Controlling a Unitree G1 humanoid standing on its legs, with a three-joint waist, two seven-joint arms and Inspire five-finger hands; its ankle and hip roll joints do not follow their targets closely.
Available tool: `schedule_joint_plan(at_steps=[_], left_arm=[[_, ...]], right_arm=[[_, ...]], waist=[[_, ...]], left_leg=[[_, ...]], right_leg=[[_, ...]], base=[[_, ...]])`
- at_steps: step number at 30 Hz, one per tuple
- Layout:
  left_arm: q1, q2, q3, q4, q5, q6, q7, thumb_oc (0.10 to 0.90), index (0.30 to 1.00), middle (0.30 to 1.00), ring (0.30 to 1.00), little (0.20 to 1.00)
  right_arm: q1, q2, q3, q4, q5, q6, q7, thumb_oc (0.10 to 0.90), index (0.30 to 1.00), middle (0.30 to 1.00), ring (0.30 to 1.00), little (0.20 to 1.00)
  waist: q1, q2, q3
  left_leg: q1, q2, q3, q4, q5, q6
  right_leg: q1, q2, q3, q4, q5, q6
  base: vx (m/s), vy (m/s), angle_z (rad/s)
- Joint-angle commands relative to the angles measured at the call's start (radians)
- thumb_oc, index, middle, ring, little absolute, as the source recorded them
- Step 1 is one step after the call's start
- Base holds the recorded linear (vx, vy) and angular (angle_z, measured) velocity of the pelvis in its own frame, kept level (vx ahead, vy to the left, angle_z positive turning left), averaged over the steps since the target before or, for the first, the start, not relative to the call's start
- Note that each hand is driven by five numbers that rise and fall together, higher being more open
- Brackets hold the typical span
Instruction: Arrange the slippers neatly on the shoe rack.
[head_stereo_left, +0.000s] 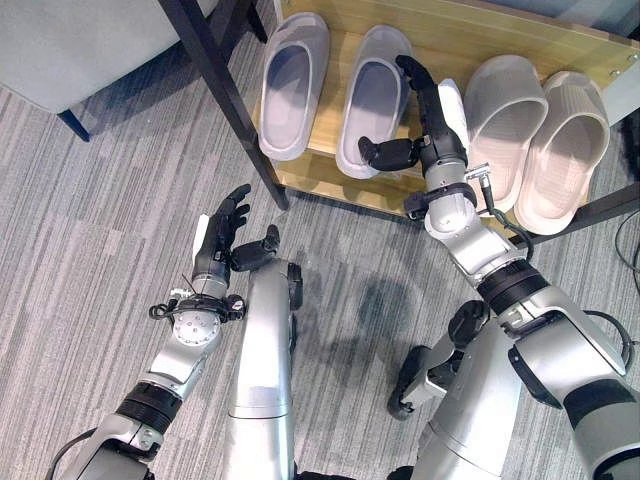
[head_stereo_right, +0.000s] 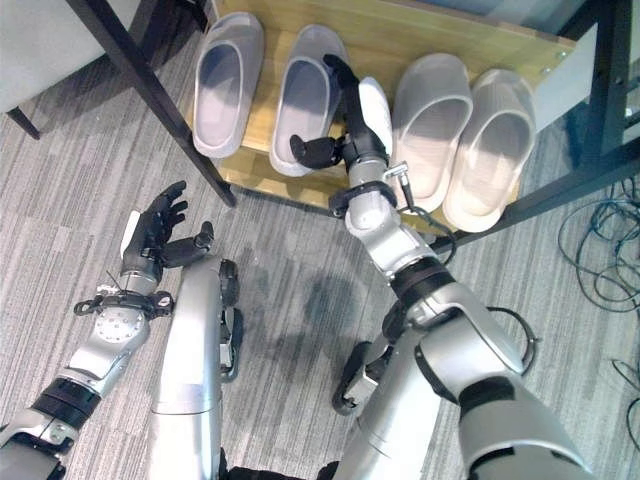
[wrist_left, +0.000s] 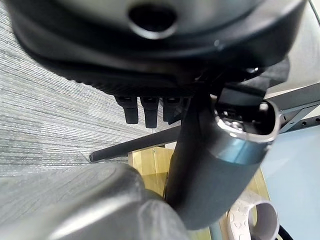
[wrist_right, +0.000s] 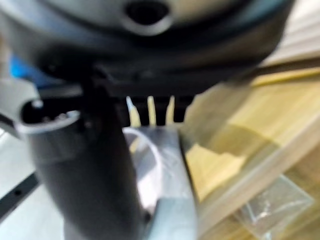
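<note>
1. Right hand sits over the wooden shoe rack shelf, fingers straight, thumb spread toward 9 o'clock, touching the right lilac-grey slipper; nothing gripped as far as we see.
2. Left hand hovers over the grey carpet at 7 o'clock of the rack, fingers relaxed & apart, holding nothing.
3. Left lilac-grey slipper lies a clear gap away from its mate, toes to 12 o'clock.
4. Beige slipper pair lies side by side at 3 o'clock of the right hand, on the same shelf.
5. Black rack leg runs diagonally at 9 o'clock of the lilac pair.
</note>
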Motion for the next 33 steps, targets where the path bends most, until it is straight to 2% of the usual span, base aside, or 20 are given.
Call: schedule_joint_plan(at_steps=[1, 8, 22, 27, 33], left_arm=[[0.088, -0.059, -0.184, 0.003, 0.019, 0.008, -0.01, 0.8, 0.9, 0.9, 0.9, 0.9], [0.08, -0.064, -0.199, 0.004, 0.009, 0.004, -0.016, 0.8, 0.9, 0.9, 0.9, 0.9], [0.036, -0.081, -0.23, 0.008, -0.003, -0.006, 0.013, 0.8, 0.9, 0.9, 0.9, 0.9], [0.043, -0.083, -0.219, 0.012, -0.001, -0.002, 0.014, 0.8, 0.9, 0.9, 0.9, 0.9], [0.08, -0.081, -0.182, 0.001, 0.004, 0.0, 0.012, 0.8, 0.9, 0.9, 0.9, 0.9]], right_arm=[[-0.192, -0.027, 0.03, -0.014, 0.031, -0.076, -0.034, 0.8, 0.9, 0.9, 0.9, 0.9], [-0.249, -0.01, 0.072, 0.042, 0.06, -0.085, -0.027, 0.8, 0.9, 0.9, 0.9, 0.9], [-0.309, 0.133, 0.125, 0.182, 0.055, -0.083, -0.072, 0.8, 0.9, 0.9, 0.9, 0.9], [-0.297, 0.1, 0.109, 0.1, 0.024, -0.084, -0.084, 0.8, 0.9, 0.9, 0.9, 0.9], [-0.219, -0.001, 0.027, -0.109, -0.056, -0.082, -0.108, 0.8, 0.9, 0.9, 0.9, 0.9]], waist=[[0.059, -0.012, -0.037], [0.07, -0.017, -0.037], [0.075, -0.002, -0.037], [0.065, -0.006, -0.037], [0.045, -0.008, -0.037]], left_leg=[[-0.057, 0.032, 0.083, -0.008, -0.047, 0.001], [-0.057, 0.033, 0.089, -0.02, -0.043, -0.005], [-0.057, 0.035, 0.09, -0.02, -0.043, -0.01], [-0.057, 0.036, 0.088, -0.012, -0.043, -0.012], [-0.057, 0.043, 0.082, -0.003, -0.042, -0.015]], right_leg=[[-0.023, -0.008, -0.011, 0.02, 0.017, -0.12], [-0.023, -0.016, -0.007, 0.019, 0.019, -0.122], [-0.023, -0.02, -0.013, 0.021, 0.015, -0.125], [-0.023, -0.017, -0.014, 0.024, 0.017, -0.122], [-0.023, -0.008, -0.018, 0.023, 0.014, -0.125]], base=[[0.0, -0.001, 0.06], [0.0, 0.007, 0.04], [0.0, 0.0, 0.0], [0.0, 0.0, 0.0], [0.0, -0.011, 0.0]])
